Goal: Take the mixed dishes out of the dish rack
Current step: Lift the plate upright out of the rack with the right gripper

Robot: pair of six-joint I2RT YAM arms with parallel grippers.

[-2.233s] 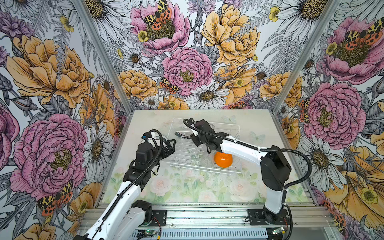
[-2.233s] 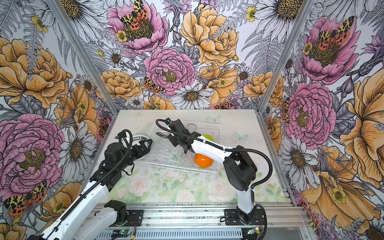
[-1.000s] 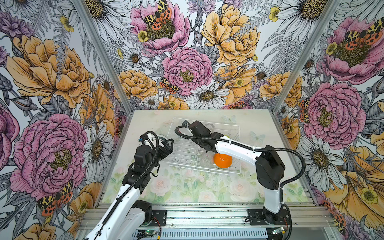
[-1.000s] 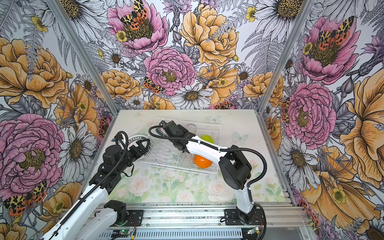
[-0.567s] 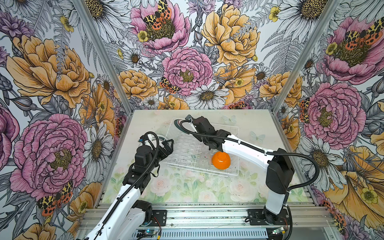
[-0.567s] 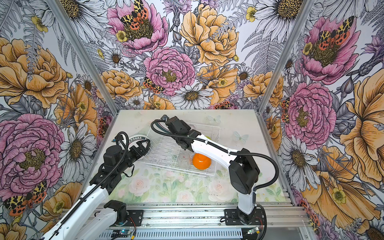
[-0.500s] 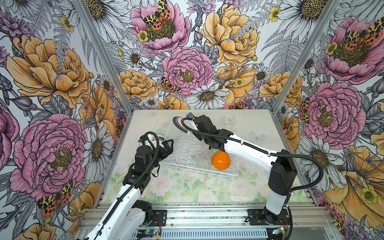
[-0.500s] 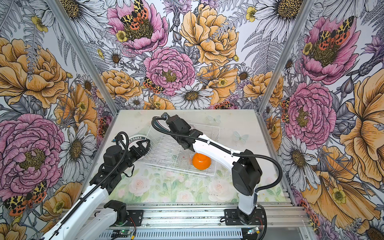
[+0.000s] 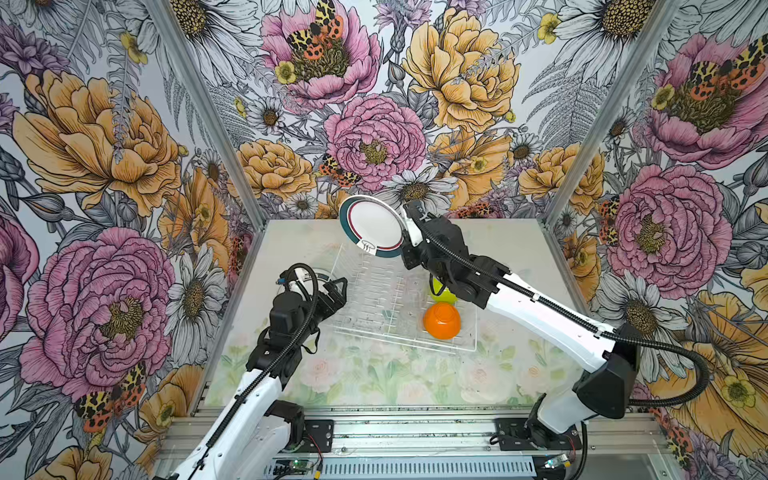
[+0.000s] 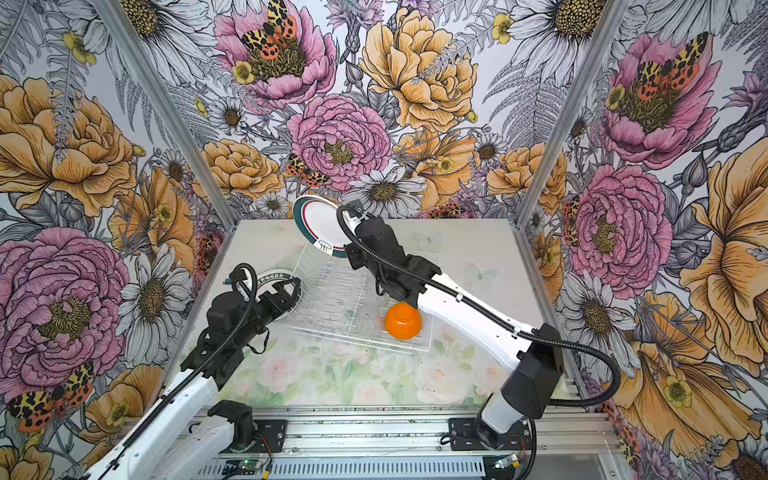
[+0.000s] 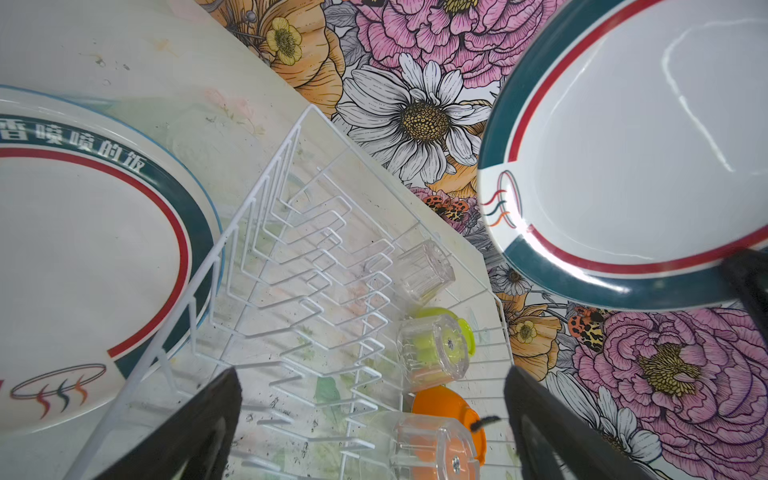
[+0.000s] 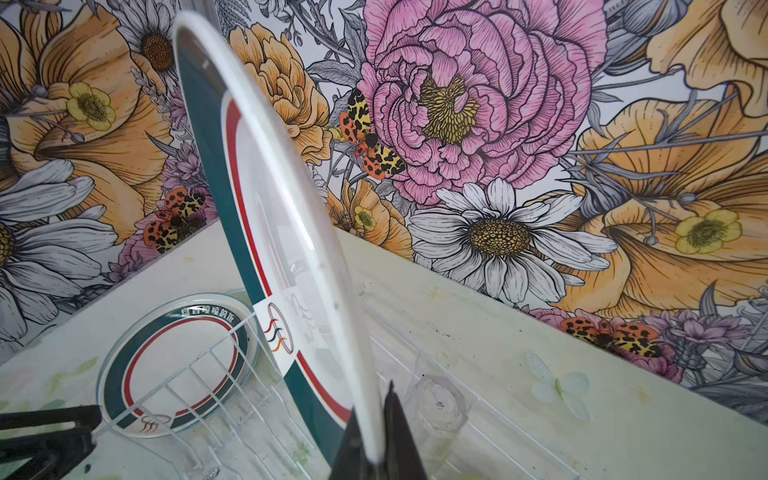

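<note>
- Up in the air over the far left corner of the dish rack (image 9: 374, 291) is a round white plate (image 9: 376, 226), standing on edge and tilted, clear of the wires.
- Its rim has a broad teal band with a thin red line inside; a white gap in the band carries a small oval logo with three wavy strokes in red, teal and orange, clearest in the left wrist view (image 11: 644, 145).
- Its edge is clamped thinly between the closed fingers of the right pincer (image 12: 376, 440).
- A second plate (image 11: 83, 257) of the same pattern lies flat on the counter (image 9: 374, 374), just beside the rack's left side; its teal band reads 香喷喷的饭 in white.
- Inside the white wire rack, the plate prongs stand bare.
- Three clear tumblers (image 11: 434, 353) sit in a row in the rack.
- Next to them are an orange bowl (image 9: 441, 320), upside down, and a lime-green bowl (image 9: 442, 291) partly hidden behind the right arm.
- Near the flat plate, the left pincer (image 9: 338, 286) hangs with its fingers wide apart, gripping nothing.
</note>
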